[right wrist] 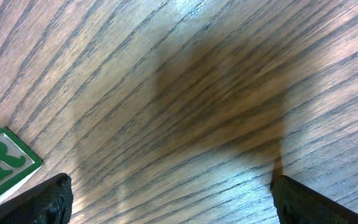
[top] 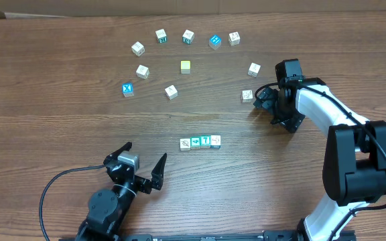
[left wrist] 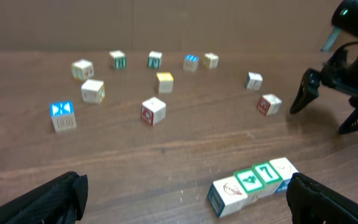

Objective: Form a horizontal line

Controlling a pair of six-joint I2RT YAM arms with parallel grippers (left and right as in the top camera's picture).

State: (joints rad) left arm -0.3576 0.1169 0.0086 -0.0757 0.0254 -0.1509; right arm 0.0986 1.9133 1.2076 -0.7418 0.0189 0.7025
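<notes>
Four lettered blocks touching side by side in a short row (top: 200, 142). Eleven loose blocks (top: 171, 92) scattered in an arc beyond the row, none lined up with it yet. Closest to the action: a white block (top: 247, 96), up and to the right of the row and well apart from it.

Just beside that block, farther right of the row, the right gripper (top: 260, 99). Stands with fingers (right wrist: 48, 199) spread and nothing between them. Shows only bare wood (right wrist: 216, 93) in the gap in the wrist view, with a green-R block (right wrist: 2, 163) outside it at the left edge, probably the same white block. Below and left of the row, the left gripper (top: 141, 159), spread wide too and holding nothing.

Judged risks from here:
- Closing on air, with the block off to one side of the gap.
- Landing a fingertip on the block's top, or knocking it farther from the row, by descending without recentring.
- Shoving the four blocks out of line by pushing sideways at the row's right end.
- Leaving a gap or a skew by releasing too high.
</notes>
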